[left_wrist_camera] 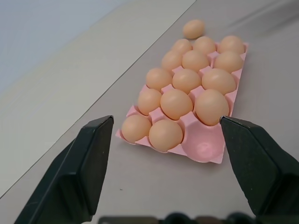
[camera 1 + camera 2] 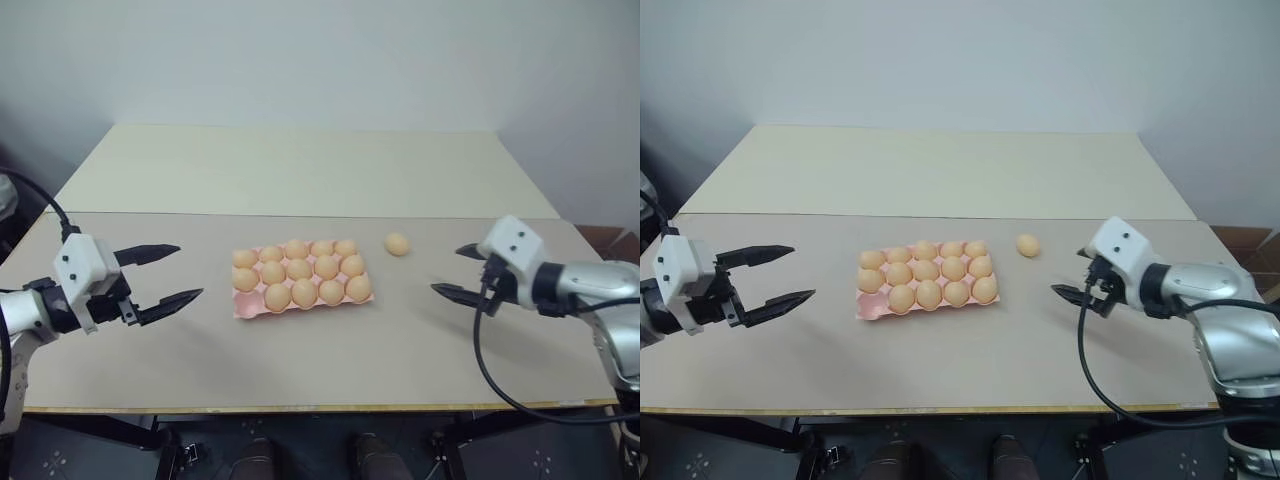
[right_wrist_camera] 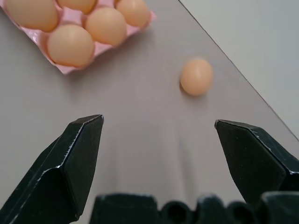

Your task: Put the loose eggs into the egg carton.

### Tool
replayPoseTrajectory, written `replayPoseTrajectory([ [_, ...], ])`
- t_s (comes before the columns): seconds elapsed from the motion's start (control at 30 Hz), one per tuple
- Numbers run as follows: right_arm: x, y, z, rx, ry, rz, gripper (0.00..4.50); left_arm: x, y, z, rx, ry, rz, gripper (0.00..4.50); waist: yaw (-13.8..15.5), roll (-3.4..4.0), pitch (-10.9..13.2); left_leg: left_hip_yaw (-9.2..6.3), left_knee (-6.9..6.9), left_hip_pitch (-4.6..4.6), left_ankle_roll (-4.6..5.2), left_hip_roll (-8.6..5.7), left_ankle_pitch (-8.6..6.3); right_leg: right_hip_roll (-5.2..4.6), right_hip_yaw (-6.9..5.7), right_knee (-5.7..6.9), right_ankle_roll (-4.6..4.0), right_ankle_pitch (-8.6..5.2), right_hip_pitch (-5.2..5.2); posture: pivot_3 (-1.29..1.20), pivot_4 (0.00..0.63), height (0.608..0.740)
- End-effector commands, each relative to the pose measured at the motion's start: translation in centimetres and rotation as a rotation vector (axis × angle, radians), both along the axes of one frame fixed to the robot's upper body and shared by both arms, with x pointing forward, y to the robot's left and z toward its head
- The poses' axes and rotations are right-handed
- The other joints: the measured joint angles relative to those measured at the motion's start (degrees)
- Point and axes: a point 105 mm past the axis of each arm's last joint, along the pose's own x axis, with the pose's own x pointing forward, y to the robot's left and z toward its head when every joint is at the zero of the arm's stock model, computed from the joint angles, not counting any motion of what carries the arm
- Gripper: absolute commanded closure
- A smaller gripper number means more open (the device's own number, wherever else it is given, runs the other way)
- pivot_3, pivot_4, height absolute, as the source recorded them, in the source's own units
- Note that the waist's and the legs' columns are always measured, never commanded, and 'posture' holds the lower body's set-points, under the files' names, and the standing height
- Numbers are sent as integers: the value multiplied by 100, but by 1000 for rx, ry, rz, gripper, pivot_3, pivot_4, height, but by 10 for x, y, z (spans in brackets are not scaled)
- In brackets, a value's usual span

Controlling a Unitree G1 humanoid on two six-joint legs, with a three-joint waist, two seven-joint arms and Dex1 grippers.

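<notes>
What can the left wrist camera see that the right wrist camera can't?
Left wrist view: the whole pale pink moulded egg carton, fourteen pale orange-tan seated eggs, and one empty corner cup nearest the open left tool.
Right wrist view: the open right tool, with bare grey table between it and the loose egg.
Both: the loose pale orange-tan oval egg lying on the table, apart from the carton's end.

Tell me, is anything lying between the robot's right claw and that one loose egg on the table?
Nothing: between the open right gripper and the loose egg lies bare table, as the right wrist view and both eye views show.
</notes>
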Motion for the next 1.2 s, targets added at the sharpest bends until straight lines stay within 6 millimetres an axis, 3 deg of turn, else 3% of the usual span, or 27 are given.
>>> replayPoseTrajectory([
  [0.03,-11,-7,19,-3,-76,-49,63,1,3,7,22,-44,-2,575,-5,0,0,0,0,0,0,1,0,1,0,0,3,-1,0,0,150,740],
  [0.27,-16,-6,18,-1,-70,-55,63,2,0,5,26,-39,-20,575,-2,0,0,0,0,4,0,1,0,1,1,1,8,-5,2,0,150,740],
  [0.5,-6,0,15,13,-71,-40,63,-2,-4,6,22,-47,-22,575,-14,0,0,-1,0,0,0,-1,0,-1,1,-3,9,-5,1,0,150,740],
  [1.0,99,50,4,137,-132,-24,63,-5,-14,5,16,-53,-25,575,-34,0,0,0,0,0,2,-1,2,6,4,1,-4,31,2,0,150,740],
  [1.2,125,65,-6,117,-115,-20,63,-4,-15,5,20,-53,-27,575,-41,1,0,-1,0,-2,2,3,2,11,4,3,0,38,1,0,150,740],
])
